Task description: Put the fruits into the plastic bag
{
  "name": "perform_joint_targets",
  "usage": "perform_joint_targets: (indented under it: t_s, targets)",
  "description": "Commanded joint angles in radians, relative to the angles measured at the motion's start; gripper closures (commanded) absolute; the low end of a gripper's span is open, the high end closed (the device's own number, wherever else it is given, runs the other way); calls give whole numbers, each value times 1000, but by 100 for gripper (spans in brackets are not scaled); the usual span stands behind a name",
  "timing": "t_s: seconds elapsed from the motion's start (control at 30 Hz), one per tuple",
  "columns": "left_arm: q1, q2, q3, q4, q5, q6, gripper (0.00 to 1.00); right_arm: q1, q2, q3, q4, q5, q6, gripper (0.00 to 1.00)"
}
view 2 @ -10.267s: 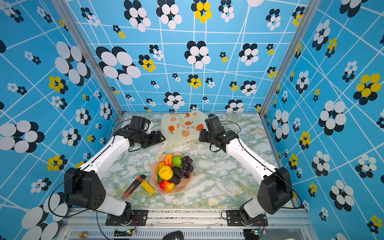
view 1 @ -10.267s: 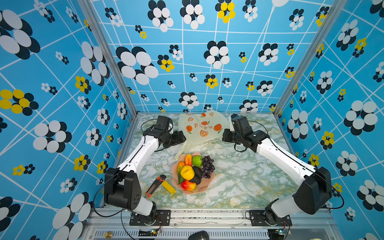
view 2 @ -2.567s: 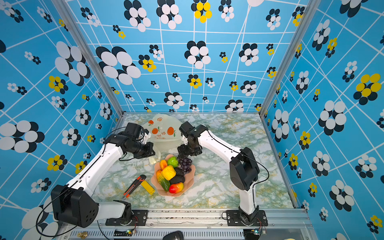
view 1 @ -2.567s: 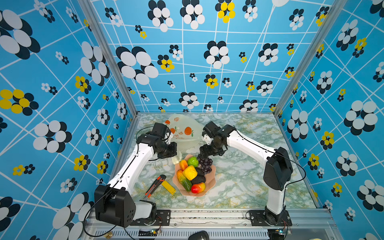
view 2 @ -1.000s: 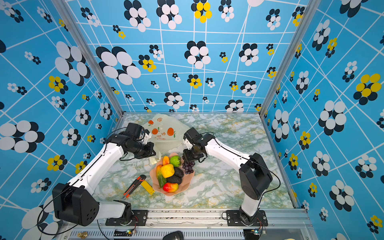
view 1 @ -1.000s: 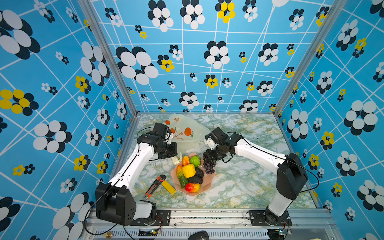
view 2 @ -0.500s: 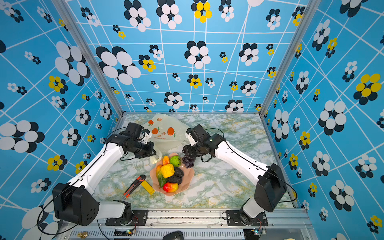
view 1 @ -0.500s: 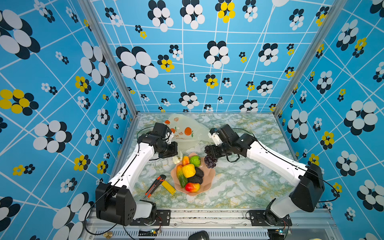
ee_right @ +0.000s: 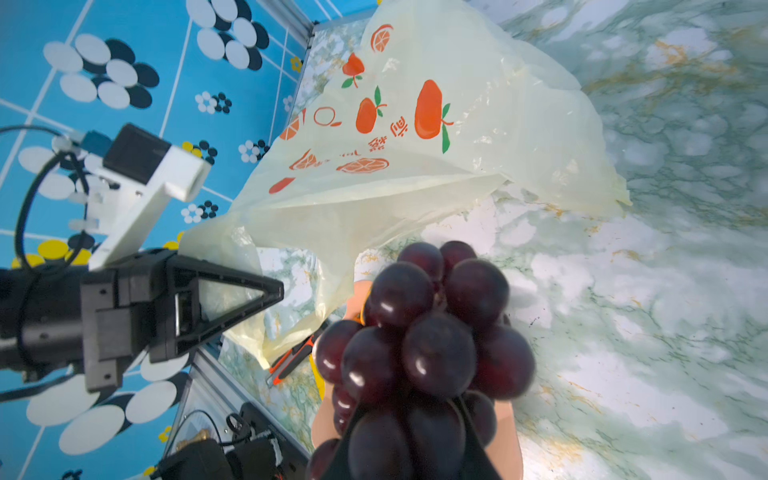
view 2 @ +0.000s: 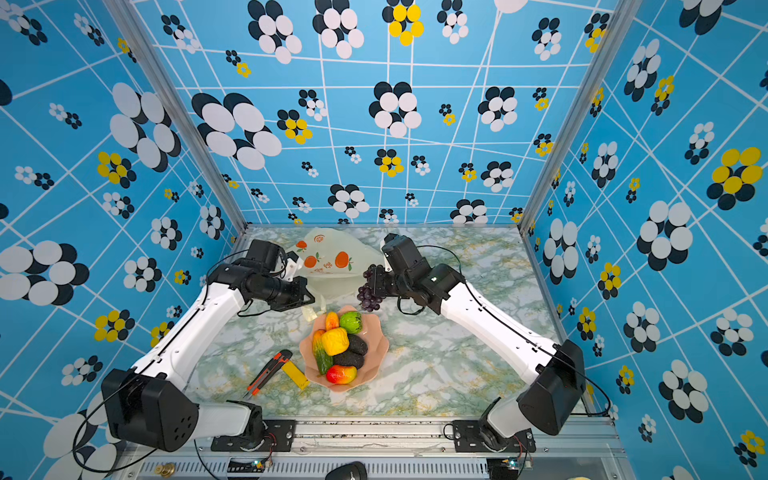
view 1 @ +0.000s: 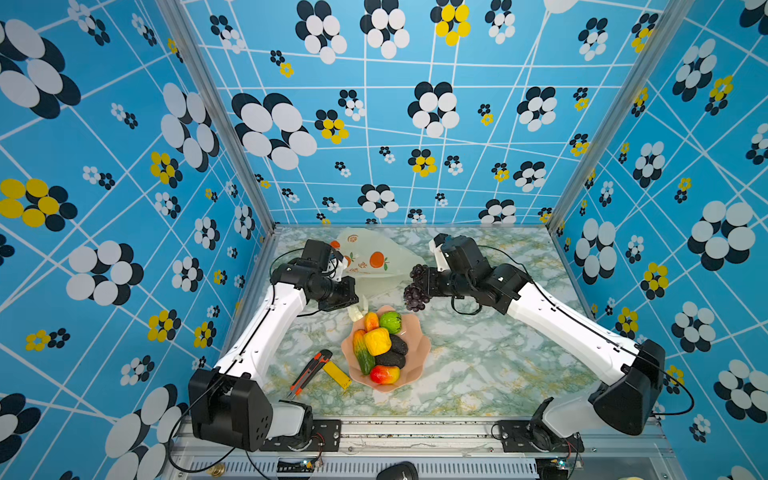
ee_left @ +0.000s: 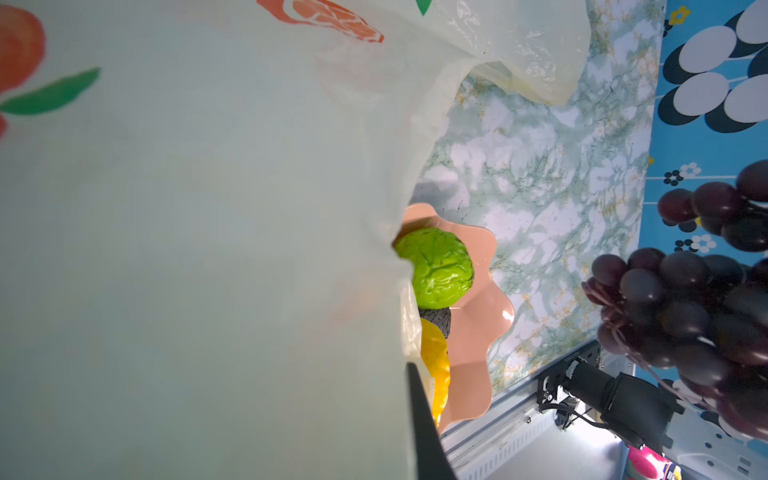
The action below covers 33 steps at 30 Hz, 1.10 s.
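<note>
Dark purple grapes fill the right gripper. Its two black fingers are drawn in narrowly on the near end of the grape bunch, which sticks out past the fingertips and hangs clear of the marble-patterned table top.

Across from it, the left gripper has its jaws pressed together on a fold of the plastic bag and holds that edge up off the table. In the left wrist view the pale yellowish sheet fills a bit over half of the picture, on the left. From the pinched fold the bag spreads away toward the back wall. The grapes hang just beside its raised edge, outside the bag.

On the plastic I can see orange fruits with green leaves, orange slices and a short line of red characters, which I can't read.

Below both sets of jaws, on the side of the arm bases, sits a pink scalloped bowl. It holds:
- a green round fruit
- a yellow lumpy fruit
- two black bumpy ovals
- a red-yellow mango
- an orange-red piece
- a green-orange elongated piece

Beside the bowl, on the left arm's side, lie an orange-black utility knife and a flat yellow block.
</note>
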Motion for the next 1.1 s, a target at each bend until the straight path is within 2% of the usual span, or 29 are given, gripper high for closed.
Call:
perform_joint_targets:
  t_s: [0.0,0.1,0.47,0.67,0.93,1.07]
  targets:
    - [7,11,33,0,45,-30,100,4,7,9,116,92,228,79]
    - [6,21,52,7,65,-52,100,4,22,2,194,105,311,79]
    - [3,69,137,62,125,-167,100,-3,165,113,245,71,323,80]
    - [-9,84,165,58,129,-179,100,-7,228,124,308,62,348,81]
    - [-21,99,186,59,137,-201,100,-8,318,136,398,48,407,82]
    - [-31,114,207,64,144,-217,100,-8,355,125,459,60,474,82]
